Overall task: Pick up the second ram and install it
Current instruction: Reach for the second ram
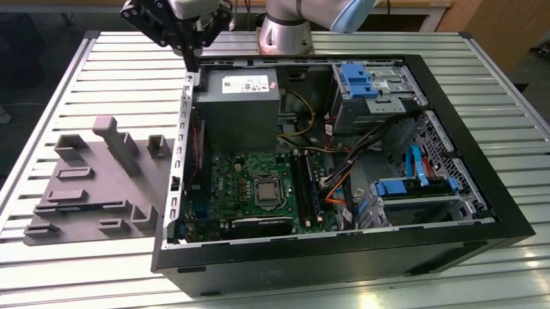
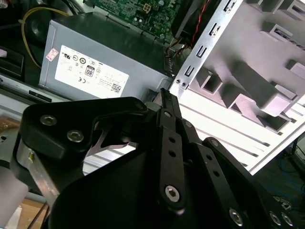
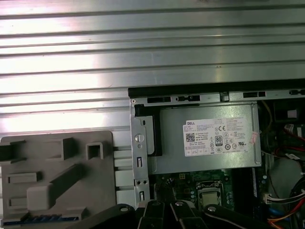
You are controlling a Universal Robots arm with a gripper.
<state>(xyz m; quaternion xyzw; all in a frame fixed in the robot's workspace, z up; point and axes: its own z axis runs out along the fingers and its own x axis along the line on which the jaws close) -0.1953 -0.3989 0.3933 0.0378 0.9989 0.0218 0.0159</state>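
My gripper [image 1: 190, 64] hangs above the back left corner of the open computer case [image 1: 481, 222], over the table slats. Its fingers come together in one narrow tip, shut with nothing between them; the same tip shows in the second wrist view as the gripper [image 2: 164, 94]. A dark strip with a bluish edge, which may be the second ram [image 3: 43, 218], lies in a low slot of the grey fixture [image 1: 94, 193], far from the gripper. The long black memory slots [image 1: 306, 187] sit to the right of the processor socket [image 1: 266, 191] on the green motherboard.
The grey power supply [image 1: 239, 106] with a white label fills the case's back left. Drive cages with blue latches [image 1: 359, 78] and orange and black cables [image 1: 339, 187] crowd the exterior view's right half. The fixture carries several raised blocks [image 1: 116, 141]. Slatted metal table [image 1: 103, 71] surrounds the case.
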